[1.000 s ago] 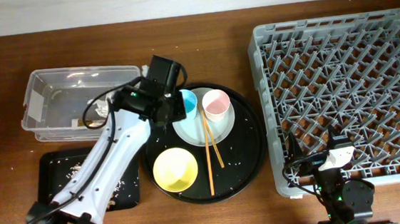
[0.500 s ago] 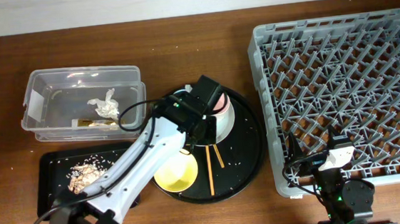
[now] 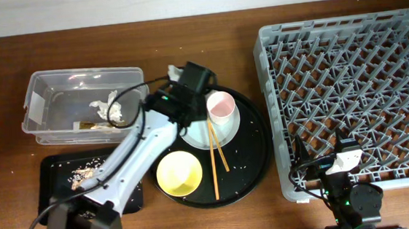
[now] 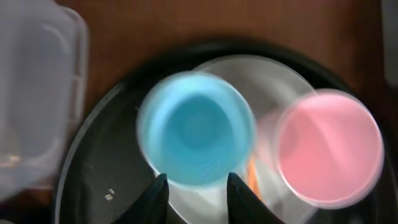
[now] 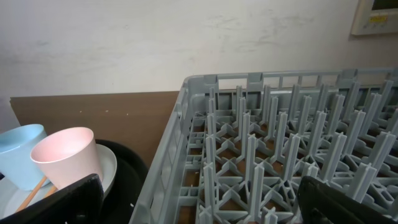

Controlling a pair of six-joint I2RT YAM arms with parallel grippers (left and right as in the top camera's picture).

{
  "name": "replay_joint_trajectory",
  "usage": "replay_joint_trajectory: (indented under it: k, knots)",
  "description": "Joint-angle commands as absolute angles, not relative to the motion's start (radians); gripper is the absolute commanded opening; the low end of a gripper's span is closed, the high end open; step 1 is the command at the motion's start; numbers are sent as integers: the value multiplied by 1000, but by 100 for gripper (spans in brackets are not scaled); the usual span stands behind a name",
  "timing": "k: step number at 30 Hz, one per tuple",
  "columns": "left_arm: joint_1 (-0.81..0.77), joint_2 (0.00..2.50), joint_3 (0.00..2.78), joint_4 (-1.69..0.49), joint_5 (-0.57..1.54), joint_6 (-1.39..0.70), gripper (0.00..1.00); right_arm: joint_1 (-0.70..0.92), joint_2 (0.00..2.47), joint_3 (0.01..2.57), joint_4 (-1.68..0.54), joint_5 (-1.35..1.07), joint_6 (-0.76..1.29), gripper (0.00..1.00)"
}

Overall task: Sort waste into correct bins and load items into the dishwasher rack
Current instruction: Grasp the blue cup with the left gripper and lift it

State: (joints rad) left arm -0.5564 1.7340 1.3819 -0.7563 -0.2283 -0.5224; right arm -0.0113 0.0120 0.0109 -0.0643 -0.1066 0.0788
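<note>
- One item targeted: light-blue cup, frame centre; my left end effector hovers spread above it.
- Next, I judge: descend, pinch rim, carry to dishwasher rack.

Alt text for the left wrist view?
Blurred top-down view: a light-blue cup and a pink cup side by side on a pale plate in a round black tray. The left gripper hovers over the blue cup, jaws open; clear tub at left.

Top-down overhead, close wrists (shared pink cup)
</note>
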Motion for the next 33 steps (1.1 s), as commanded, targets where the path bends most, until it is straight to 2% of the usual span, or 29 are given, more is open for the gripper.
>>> replay_joint_trajectory:
  k: [1,7,27,33]
  knots:
    - [-498,1756,1377,-720,-243,-538,31,-7,7,6,-70,-109,83,98]
    - [-459,1795,1377,-710,-232,-538,31,-7,7,6,-70,-109,83,98]
    - [-475,1914,1374,-719,-198,-538,30,-7,7,6,-70,-109,83,98]
    - [-475,1913,1374,-707,-200,-538,17,-7,7,6,-70,-109,83,98]
